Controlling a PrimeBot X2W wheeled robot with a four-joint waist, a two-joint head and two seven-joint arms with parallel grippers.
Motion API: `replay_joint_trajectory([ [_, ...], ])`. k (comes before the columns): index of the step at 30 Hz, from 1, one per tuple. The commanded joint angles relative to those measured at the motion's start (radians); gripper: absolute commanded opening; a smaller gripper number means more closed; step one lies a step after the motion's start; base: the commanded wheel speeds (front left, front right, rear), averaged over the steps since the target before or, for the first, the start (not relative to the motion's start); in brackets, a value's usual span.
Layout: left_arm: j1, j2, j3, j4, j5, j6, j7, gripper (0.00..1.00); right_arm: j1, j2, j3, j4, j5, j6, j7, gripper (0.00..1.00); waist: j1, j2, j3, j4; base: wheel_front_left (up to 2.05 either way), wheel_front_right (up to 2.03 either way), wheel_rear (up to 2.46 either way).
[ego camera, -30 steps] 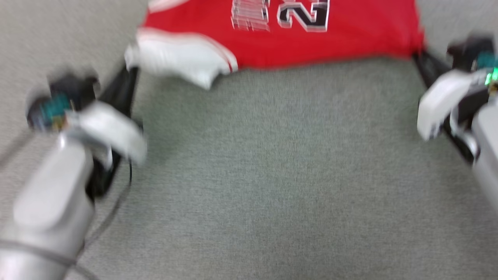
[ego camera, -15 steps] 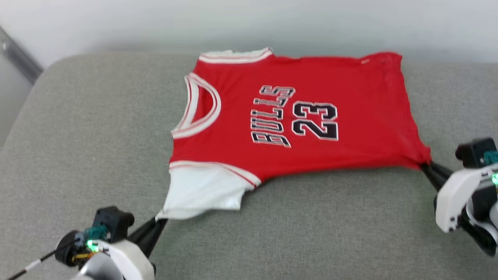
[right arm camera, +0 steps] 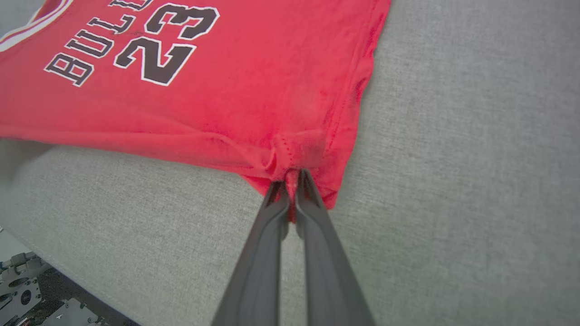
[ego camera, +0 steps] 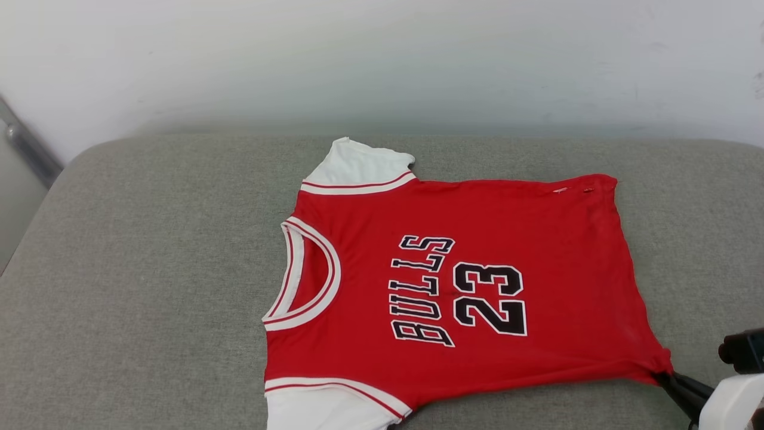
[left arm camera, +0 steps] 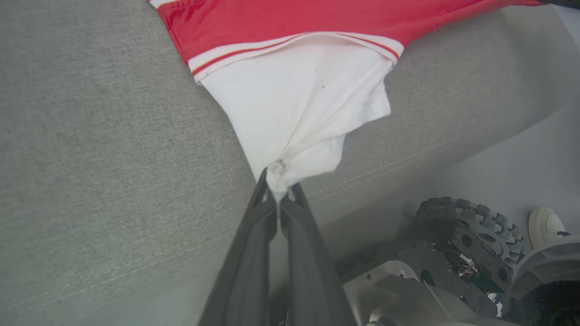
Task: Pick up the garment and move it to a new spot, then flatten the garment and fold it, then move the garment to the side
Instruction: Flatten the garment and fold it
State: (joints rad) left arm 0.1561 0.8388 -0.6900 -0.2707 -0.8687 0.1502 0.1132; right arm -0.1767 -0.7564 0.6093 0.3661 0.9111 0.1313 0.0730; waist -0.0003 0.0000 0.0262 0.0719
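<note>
A: Where is the shirt [ego camera: 465,286] now?

B: It lies spread on the gray cushion [ego camera: 149,269], front side up, so the black letters and the number 23 can be read. Both grippers hold it at its near edge, and from their fingertips it reaches away toward the pale wall [ego camera: 382,60].

A: What is the left gripper [left arm camera: 277,194] doing?

B: Its two dark fingers are pressed together on the tip of the white sleeve [left arm camera: 299,104] — the cloth is bunched into a small knot right between the fingertips. Ahead of the gripper the sleeve widens up to a red and white striped band, and the red body begins beyond that band.

A: And the right gripper [right arm camera: 293,190]?

B: It is also clamped on cloth. It pinches the red bottom corner of the shirt, and small folds run from the pinch into the fabric. In its wrist view the number 23 lies ahead of the fingertips and to the left, well apart from them.

A: Is the shirt flat?

B: Mostly yes. Only the sleeve tip in the left gripper and the edge near the right gripper look a little raised, the edge with a shadow under it.

A: Anything else close by?

B: Beside the left gripper, past the cushion's edge, there is a black toothed wheel [left arm camera: 471,231] — it sits lower than the cushion
</note>
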Motion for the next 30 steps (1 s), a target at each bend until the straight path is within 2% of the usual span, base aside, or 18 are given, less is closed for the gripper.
replay_joint_trajectory([
  [1,0.023,0.01,0.001,-0.021,-0.009,0.008,0.004,0.0,0.045,-0.016,-0.016,-0.036,-0.004,-0.001,0.009,0.0,0.0003,0.0,-0.002,-0.008,0.0,0.0,0.0],
  [14,-0.069,0.014,0.095,-0.056,0.025,0.03,-0.088,0.0,0.118,0.023,-0.185,-0.202,-0.034,-0.001,0.077,0.0,0.0003,0.0,0.03,-0.037,0.0,0.0,0.0],
  [21,-0.167,0.003,0.149,-0.051,0.042,0.016,-0.128,0.0,0.089,0.042,-0.255,-0.262,-0.072,-0.001,0.135,0.0,0.0003,0.0,0.089,-0.044,0.0,0.0,0.0],
  [30,-0.349,-0.035,0.138,0.053,0.078,-0.034,-0.085,0.0,-0.019,0.077,-0.282,-0.258,-0.175,-0.001,0.262,0.0,0.0003,0.0,0.201,-0.05,0.0,0.0,0.0],
])
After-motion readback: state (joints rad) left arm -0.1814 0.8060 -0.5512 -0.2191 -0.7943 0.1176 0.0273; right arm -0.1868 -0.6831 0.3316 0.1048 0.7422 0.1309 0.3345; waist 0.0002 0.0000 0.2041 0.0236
